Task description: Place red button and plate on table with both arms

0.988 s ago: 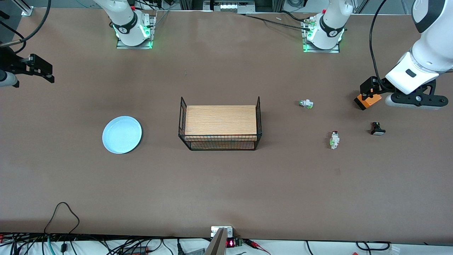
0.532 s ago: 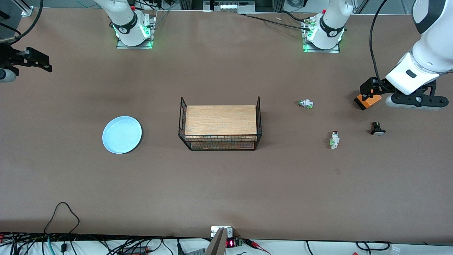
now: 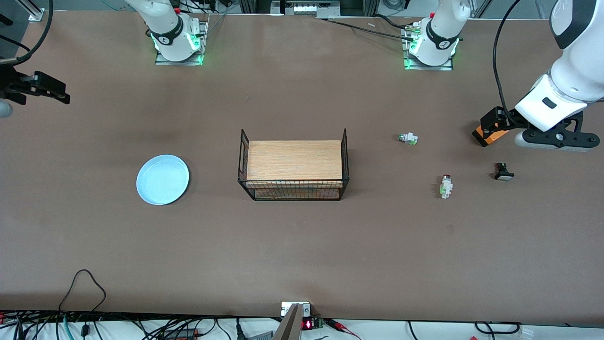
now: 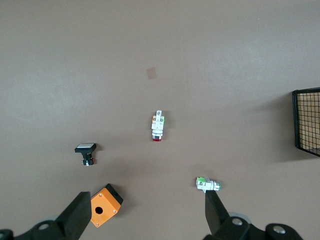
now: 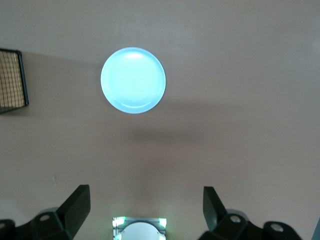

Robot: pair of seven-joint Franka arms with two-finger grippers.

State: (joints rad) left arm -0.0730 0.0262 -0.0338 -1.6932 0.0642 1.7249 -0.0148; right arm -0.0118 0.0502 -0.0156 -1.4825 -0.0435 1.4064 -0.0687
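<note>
Both arms are shifting slightly against a second ago: the right gripper [image 3: 59, 92], up over the table edge at the right arm's end, is drifting higher in the front view, and the left gripper [image 3: 490, 123] is easing a little lower over the orange box, while every object on the table is staying put.

Lying on its side on the bare brown table [image 3: 302, 245], the small white push-button with the red cap [image 3: 446, 185] is sitting toward the left arm's end. At the right arm's end, the round pale-blue plate [image 3: 163, 179] is resting flat on the same surface. So both task things are lying on the table already, which would suit either a finished job or one awaiting pickup.

Between them is standing a black wire basket with a wooden top [image 3: 293, 164]. Near the red button are lying a green-capped button [image 3: 407, 138], a black switch [image 3: 503, 172] and an orange box [image 4: 105, 205].

Both grippers' fingers are spread wide, holding nothing. No writing is legible.
</note>
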